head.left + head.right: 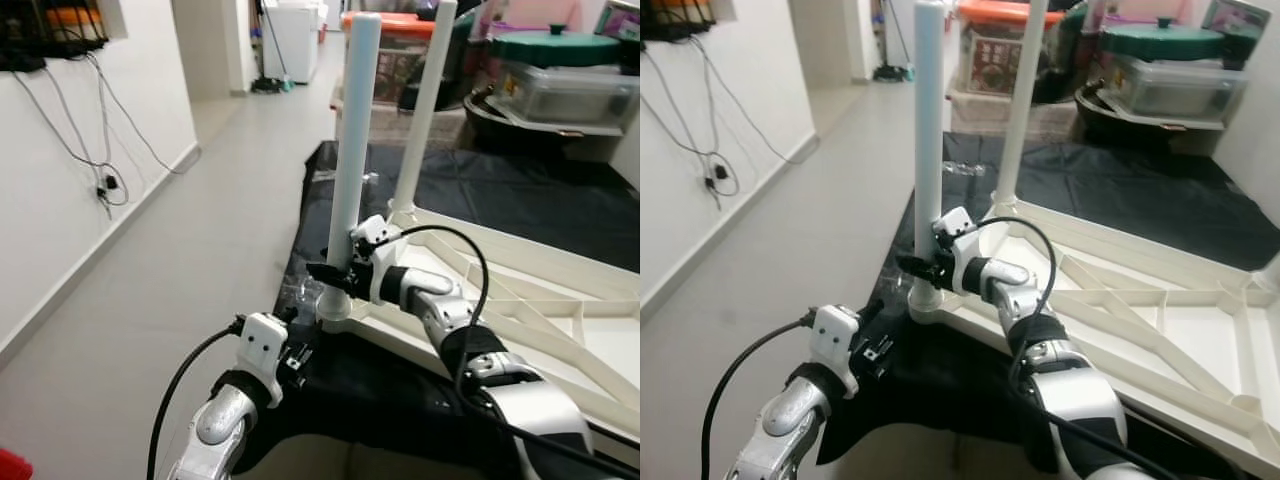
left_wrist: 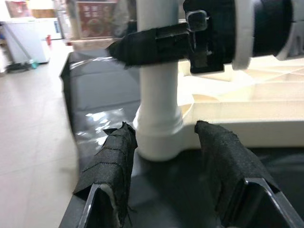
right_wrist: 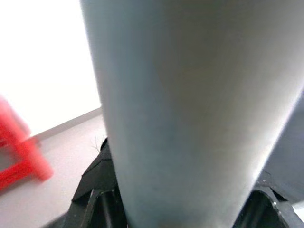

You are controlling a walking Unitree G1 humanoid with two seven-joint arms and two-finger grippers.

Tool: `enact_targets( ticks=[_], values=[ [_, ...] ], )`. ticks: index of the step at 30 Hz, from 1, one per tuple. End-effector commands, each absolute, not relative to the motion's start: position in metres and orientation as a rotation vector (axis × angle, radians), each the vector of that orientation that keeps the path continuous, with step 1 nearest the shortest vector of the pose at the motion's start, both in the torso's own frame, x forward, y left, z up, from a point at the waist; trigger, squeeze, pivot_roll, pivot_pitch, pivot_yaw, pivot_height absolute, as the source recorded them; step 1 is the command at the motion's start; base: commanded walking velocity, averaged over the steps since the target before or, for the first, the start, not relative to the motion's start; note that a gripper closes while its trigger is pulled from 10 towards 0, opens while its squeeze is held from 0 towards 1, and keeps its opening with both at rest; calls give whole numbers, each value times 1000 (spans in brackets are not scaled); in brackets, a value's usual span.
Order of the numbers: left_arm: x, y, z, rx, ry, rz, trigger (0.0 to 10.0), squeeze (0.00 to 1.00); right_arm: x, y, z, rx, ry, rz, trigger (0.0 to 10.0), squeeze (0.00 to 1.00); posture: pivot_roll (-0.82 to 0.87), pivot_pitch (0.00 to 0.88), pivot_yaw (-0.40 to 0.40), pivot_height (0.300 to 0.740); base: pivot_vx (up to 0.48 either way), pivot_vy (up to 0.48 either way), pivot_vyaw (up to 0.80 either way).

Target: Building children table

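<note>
Now moving the white table leg (image 1: 352, 150) standing in the upturned tabletop's (image 1: 560, 290) corner socket at frame centre, right gripper (image 1: 335, 275) pinching it, left gripper (image 2: 166, 156) spread below, probably needing twisting tight.

You won't find any text, label, brand, number or sign that can be read here. The reddish panel (image 2: 97, 19) on the storage box far behind the black mat carries some print, but it is too blurred and small for you to make out a single letter.
</note>
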State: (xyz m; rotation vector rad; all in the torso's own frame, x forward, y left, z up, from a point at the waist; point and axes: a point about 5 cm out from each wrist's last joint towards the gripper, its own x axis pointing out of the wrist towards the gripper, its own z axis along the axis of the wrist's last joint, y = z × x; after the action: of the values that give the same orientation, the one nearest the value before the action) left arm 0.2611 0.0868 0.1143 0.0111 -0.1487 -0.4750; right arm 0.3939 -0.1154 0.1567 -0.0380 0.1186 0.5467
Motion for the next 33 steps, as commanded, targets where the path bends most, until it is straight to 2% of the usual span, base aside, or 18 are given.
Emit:
enact_targets(
  ticks=[1,3,5,6,10,11,13,14,16,17,18,19,20,21,28,30,31,33],
  values=[
    [261,88,112,18,-133,-474,10000,0,395,-164,141,-1,180,32,0,0,72,0,-62,740,0,0,0],
    [261,88,112,18,-133,-474,10000,0,395,-164,141,-1,180,32,0,0,72,0,-62,740,0,0,0],
    [261,88,112,18,-132,-476,10000,0,384,-192,133,68,176,-355,0,0,67,0,-55,740,0,0,0],
    [261,88,112,18,-131,-478,10000,0,379,-189,130,90,167,-423,0,0,65,0,-56,740,0,0,0],
    [262,87,111,17,-130,-479,10000,0,375,-172,129,115,147,-421,0,0,66,0,-58,740,0,0,0],
    [262,87,111,17,-130,-478,10000,0,377,-156,130,141,128,-332,1059,0,66,0,-59,740,0,0,0],
    [262,88,111,17,-130,-477,10000,0,379,-148,130,158,116,-276,1059,0,66,0,-59,740,0,0,0],
    [262,88,111,18,-130,-477,10000,0,380,-139,131,189,100,-210,10000,94,72,0,-63,740,0,0,0],
    [262,88,111,18,-130,-476,10000,0,381,-134,131,207,91,-185,10000,94,72,0,-63,740,0,0,0],
    [262,88,111,18,-130,-475,10000,0,382,-131,134,202,71,-145,10000,1000,73,0,-64,740,0,0,0],
    [262,88,111,18,-130,-475,10000,0,384,-129,136,196,57,-118,10000,1000,73,0,-64,740,0,0,0],
    [262,88,111,18,-130,-475,10000,0,386,-131,141,199,30,-94,10000,443,71,0,-62,740,0,0,0],
    [262,88,111,18,-130,-475,10000,0,386,-131,141,199,30,-94,10000,443,71,0,-62,740,0,0,0],
    [262,88,111,18,-130,-475,10000,0,390,-133,147,263,24,-19,10000,0,70,0,-61,740,0,0,0],
    [262,88,111,17,-129,-476,10000,0,395,-137,166,338,-11,289,10000,0,66,0,-56,740,0,0,0],
    [262,88,111,18,-129,-478,10000,0,389,-138,169,216,30,644,10000,0,70,0,-58,740,0,0,0],
    [262,88,111,18,-129,-478,10000,0,389,-138,169,216,30,644,10000,0,70,0,-58,740,0,0,0],
    [262,87,111,18,-130,-479,10000,0,383,-136,167,150,72,824,10000,0,75,0,-59,740,0,0,0]
  ],
)
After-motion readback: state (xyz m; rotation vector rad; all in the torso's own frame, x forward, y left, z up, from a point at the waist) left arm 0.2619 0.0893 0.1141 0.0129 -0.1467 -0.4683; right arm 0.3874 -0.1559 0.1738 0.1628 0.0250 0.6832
